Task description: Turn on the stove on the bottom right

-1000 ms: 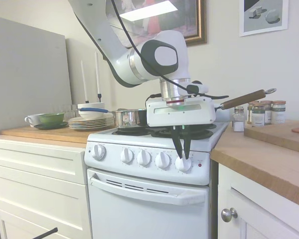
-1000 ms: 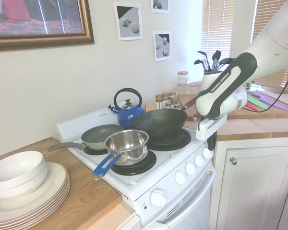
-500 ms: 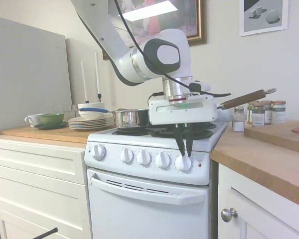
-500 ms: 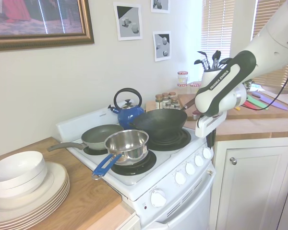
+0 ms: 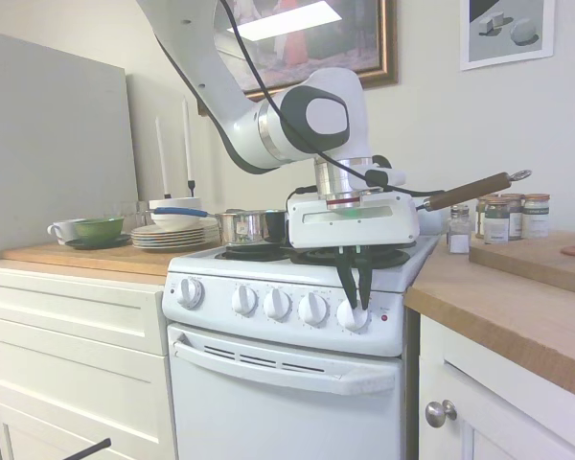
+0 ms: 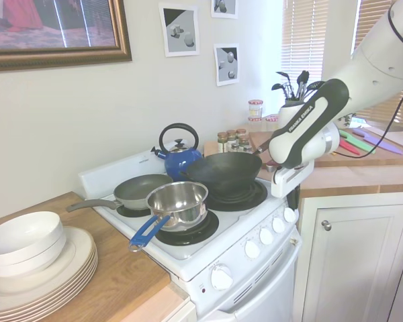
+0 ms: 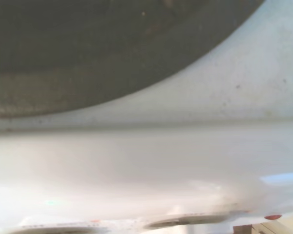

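Note:
The white stove [image 5: 268, 383] stands between the wooden counters, with five round white knobs in a row across its front panel. My gripper [image 5: 356, 305] points straight down onto the rightmost knob [image 5: 353, 320], and the dark fingers pinch its top close together. A small red indicator light [image 5: 384, 317] sits just right of that knob. From the other side, the gripper [image 6: 294, 205] hangs over the same end knob [image 6: 290, 216] of the stove [image 6: 255, 282]. The wrist view is blurred, showing only white stove top [image 7: 195, 161] and a dark burner [image 7: 88, 48].
A black wok [image 6: 221, 171] with a wooden handle [image 5: 470, 190] sits on the burner right behind my hand. A steel pot [image 6: 178, 199], a grey frying pan [image 6: 141, 190] and a blue kettle [image 6: 178, 155] fill the other burners. Spice jars [image 5: 503, 216] and stacked plates [image 6: 40, 268] stand on the counters.
My wrist has rotated and shifted slightly right while the fingers stay on the rightmost knob. The arm's elbow has lowered a little.

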Motion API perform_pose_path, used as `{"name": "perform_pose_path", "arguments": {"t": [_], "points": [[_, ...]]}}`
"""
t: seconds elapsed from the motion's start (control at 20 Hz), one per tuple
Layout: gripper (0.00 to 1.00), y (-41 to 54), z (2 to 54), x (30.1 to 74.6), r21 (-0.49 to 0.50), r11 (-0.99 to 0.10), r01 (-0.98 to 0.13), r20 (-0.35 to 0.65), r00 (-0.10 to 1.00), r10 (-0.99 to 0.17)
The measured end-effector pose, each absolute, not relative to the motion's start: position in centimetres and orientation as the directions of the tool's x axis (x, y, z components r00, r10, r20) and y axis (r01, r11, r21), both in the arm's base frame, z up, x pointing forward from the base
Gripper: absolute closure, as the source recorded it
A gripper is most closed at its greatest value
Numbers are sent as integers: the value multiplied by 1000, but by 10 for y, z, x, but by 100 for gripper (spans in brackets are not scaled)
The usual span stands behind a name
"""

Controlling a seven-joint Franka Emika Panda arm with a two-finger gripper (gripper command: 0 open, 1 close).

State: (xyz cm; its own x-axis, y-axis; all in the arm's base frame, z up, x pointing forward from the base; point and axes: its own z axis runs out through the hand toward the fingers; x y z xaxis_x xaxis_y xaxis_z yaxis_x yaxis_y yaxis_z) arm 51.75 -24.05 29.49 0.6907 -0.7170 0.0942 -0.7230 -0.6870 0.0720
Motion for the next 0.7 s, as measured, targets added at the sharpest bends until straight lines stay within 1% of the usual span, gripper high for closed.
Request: {"name": "perform_pose_path", "arguments": {"t": [0.7], "points": [[100,-234,295,518,81,-696,-714,95,700,-707]]}}
